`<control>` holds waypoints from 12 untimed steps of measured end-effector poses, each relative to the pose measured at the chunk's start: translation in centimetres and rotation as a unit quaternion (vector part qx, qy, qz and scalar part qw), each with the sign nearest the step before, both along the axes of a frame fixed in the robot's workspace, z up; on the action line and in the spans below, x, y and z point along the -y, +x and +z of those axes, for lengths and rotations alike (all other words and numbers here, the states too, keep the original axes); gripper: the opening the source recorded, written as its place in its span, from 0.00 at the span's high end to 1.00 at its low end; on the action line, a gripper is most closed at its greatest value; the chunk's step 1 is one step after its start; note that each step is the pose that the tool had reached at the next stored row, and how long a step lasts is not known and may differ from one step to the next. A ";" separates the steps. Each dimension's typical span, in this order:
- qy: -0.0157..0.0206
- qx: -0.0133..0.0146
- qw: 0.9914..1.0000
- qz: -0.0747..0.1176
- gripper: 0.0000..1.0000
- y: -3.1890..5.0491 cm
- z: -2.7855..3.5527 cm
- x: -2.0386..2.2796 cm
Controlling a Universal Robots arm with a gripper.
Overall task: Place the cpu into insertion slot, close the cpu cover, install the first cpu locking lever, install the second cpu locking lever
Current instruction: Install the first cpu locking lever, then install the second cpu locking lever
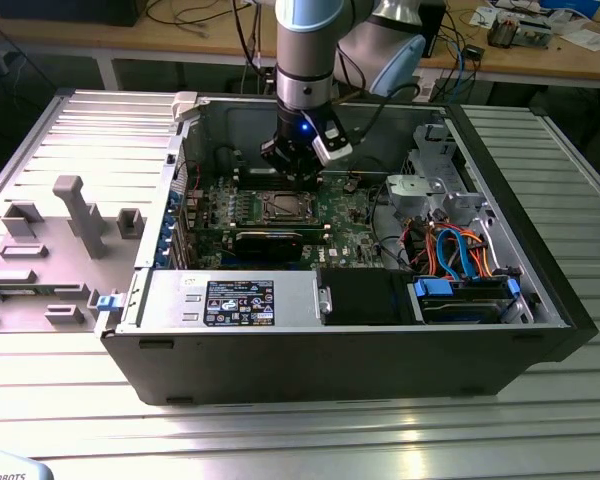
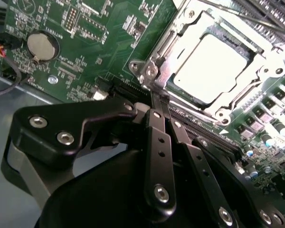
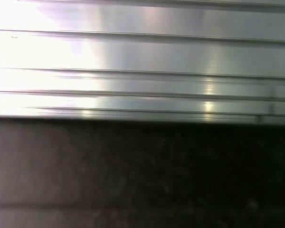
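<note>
Cpu: I see the cpu (image 2: 210, 66) seated flat in the insertion slot (image 2: 154, 71), its pale metal top showing through the window of the frame in the second wrist view.
Cpu cover: the cpu cover (image 2: 270, 64) lies down over the chip, its silver frame around the chip's edges, so I judge the first two steps done.
Socket in the case: in the exterior view the insertion slot (image 1: 283, 207) sits mid-board on the green motherboard (image 1: 355, 215), just below the arm's tool.
Pincer: my pincer (image 2: 157, 105) has its two black fingers pressed together, pinching nothing, with the tips right at the socket's near corner; in the exterior view the pincer (image 1: 292, 172) hangs just above the socket's far edge.
Step in hand: I take this to be the first locking lever; a thin wire bar (image 2: 237, 16) runs along the frame's far side, but I cannot tell whether it is latched.
Next move calls for: a small, steady push with the closed tips on a thin bar, without slipping onto the board's parts.
Surface: the open computer case (image 1: 540, 330) lies on a ribbed metal desk (image 1: 310, 440), with a grey plastic panel (image 1: 50, 240) toward the exterior view's left.
Room: a wooden workbench (image 1: 540, 55) with cables and clutter stands behind.
</note>
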State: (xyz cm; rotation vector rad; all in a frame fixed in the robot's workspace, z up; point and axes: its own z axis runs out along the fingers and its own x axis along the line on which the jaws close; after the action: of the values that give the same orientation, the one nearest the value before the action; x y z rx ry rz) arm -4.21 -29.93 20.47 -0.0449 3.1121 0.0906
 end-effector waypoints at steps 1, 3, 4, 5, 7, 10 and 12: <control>0.000 0.000 1.000 0.000 0.89 0.00 0.12 0.01; 0.000 0.000 1.000 0.000 0.89 0.00 0.23 0.02; 0.000 0.000 1.000 0.000 0.89 0.01 0.24 0.08; 0.000 0.000 1.000 0.000 0.89 0.01 0.24 0.20; 0.000 0.000 1.000 0.000 0.89 0.00 0.24 0.52; 0.000 0.000 1.000 0.000 0.89 0.00 0.24 0.59; 0.000 0.000 1.000 0.000 0.89 0.00 0.24 0.71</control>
State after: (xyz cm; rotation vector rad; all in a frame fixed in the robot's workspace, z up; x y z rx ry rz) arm -4.21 -30.64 20.71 -0.0452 3.1123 0.0898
